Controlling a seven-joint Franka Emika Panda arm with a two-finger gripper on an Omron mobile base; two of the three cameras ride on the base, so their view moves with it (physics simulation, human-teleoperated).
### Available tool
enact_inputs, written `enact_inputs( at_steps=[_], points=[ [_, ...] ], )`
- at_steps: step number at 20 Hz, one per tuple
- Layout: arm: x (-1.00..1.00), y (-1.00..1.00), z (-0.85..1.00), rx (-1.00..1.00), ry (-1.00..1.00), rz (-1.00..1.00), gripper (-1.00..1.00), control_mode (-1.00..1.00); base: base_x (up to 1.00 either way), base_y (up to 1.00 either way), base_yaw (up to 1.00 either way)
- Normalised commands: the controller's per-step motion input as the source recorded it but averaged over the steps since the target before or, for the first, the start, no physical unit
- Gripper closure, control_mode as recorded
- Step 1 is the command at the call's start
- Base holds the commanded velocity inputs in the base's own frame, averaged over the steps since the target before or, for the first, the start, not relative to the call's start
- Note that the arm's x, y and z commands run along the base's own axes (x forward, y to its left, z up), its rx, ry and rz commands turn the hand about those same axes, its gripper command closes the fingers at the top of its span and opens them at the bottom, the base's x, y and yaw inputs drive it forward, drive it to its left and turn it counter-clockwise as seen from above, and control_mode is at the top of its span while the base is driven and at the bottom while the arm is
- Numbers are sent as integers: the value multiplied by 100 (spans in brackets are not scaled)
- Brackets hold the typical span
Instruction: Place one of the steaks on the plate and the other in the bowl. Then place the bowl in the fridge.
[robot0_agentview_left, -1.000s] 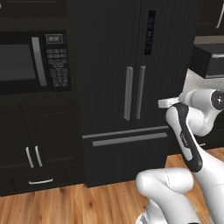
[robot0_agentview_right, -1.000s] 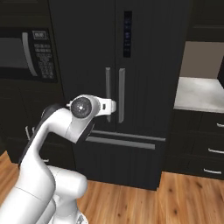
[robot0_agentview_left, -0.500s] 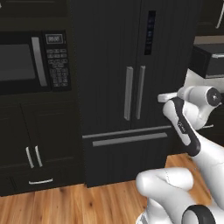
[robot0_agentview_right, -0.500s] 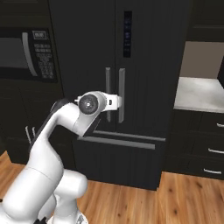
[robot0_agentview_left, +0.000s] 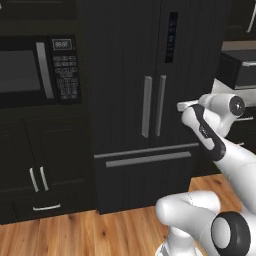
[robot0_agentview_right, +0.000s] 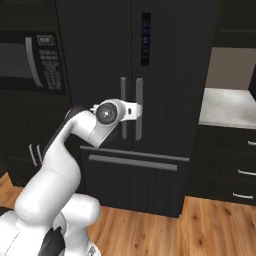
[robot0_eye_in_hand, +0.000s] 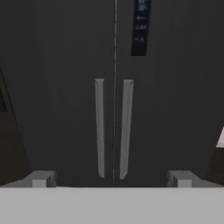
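The tall black fridge (robot0_agentview_left: 125, 70) (robot0_agentview_right: 165, 70) (robot0_eye_in_hand: 57, 87) stands straight ahead with both doors shut. Its two long grey handles (robot0_eye_in_hand: 99, 127) run side by side at the middle seam, and its bottom drawer (robot0_agentview_left: 147, 175) is closed. My gripper (robot0_eye_in_hand: 110, 179) is open and holds nothing. It points forward and tilted down at the lower ends of the handles, a short way off the doors. In the left base view the gripper (robot0_agentview_left: 181, 106) hangs right of the handles; in the right base view the gripper (robot0_agentview_right: 134, 110) overlaps them. The steaks, plate and bowl are out of view.
A black microwave (robot0_agentview_left: 35, 70) (robot0_agentview_right: 30, 60) is set into the dark cabinets left of the fridge, with cabinet doors (robot0_agentview_left: 37, 177) beneath it. Right of the fridge is a grey counter (robot0_agentview_right: 230, 107) over dark drawers (robot0_agentview_right: 235, 170). The floor is wood.
The arm has stretched forward, carrying the hand closer to the fridge doors and toward the handles. The jaws have stayed open, and the fridge is still shut.
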Motion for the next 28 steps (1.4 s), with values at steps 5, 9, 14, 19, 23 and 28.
enact_inputs(
  at_steps=[5, 9, 14, 19, 23, 28],
  points=[
    [54, 0, 0, 0, 0, 0, -100, -100, 0, 0, 0],
    [55, -4, 0, 0, 0, 0, -100, -100, 0, 0, 0],
    [53, -10, 0, 0, 0, 0, -100, -100, 0, 0, 0],
    [48, -10, 0, 0, 0, 0, -100, -100, 0, 0, 0],
    [46, -7, 0, 0, 0, 0, -100, -100, 0, 0, 0],
    [44, -6, -2, 0, 0, 0, -100, -100, 0, 0, 0]
  ],
)
